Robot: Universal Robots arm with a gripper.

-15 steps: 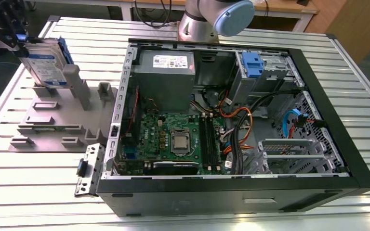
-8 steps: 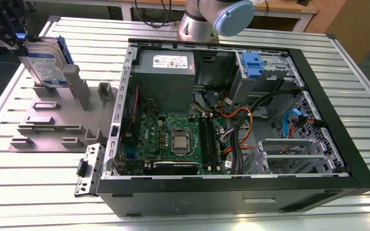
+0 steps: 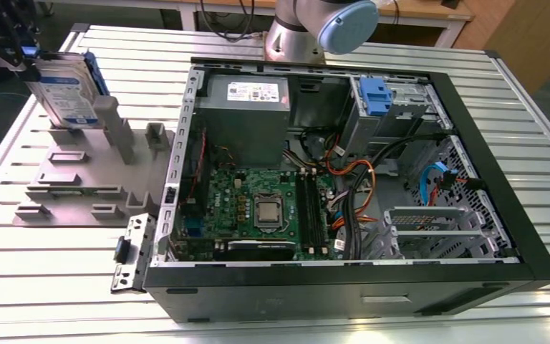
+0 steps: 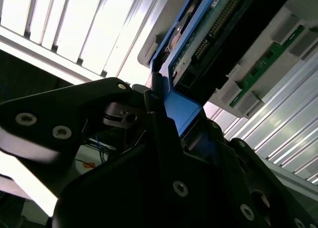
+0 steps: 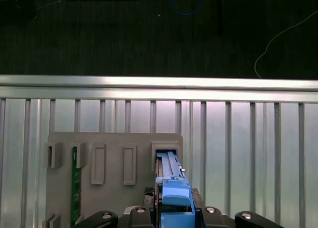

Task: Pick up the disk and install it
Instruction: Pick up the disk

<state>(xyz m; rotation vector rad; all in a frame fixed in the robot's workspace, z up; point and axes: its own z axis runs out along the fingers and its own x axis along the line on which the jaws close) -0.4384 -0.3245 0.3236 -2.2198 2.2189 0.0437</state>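
I watched the tool (image 3: 25,54) clamped on the blue end tab (image 5: 176,198) of the disk (image 3: 66,93). The disk stood on edge at a corner slot of the grey holder (image 3: 74,179), on the table (image 3: 46,287), toward the exterior view's left. The open computer case (image 3: 509,165) lay just beside the holder. In the second wrist view, black fingers (image 4: 161,133) pressed the tab.

A ribbed aluminium bench (image 3: 55,287) carries everything. In the exterior view, an open black computer case (image 3: 351,294) lies on its side from the centre out to four o'clock. A grey slotted fixture plate (image 3: 84,175) lies flat at nine o'clock, just beside the case. The arm's base (image 3: 294,43) rises at twelve o'clock.
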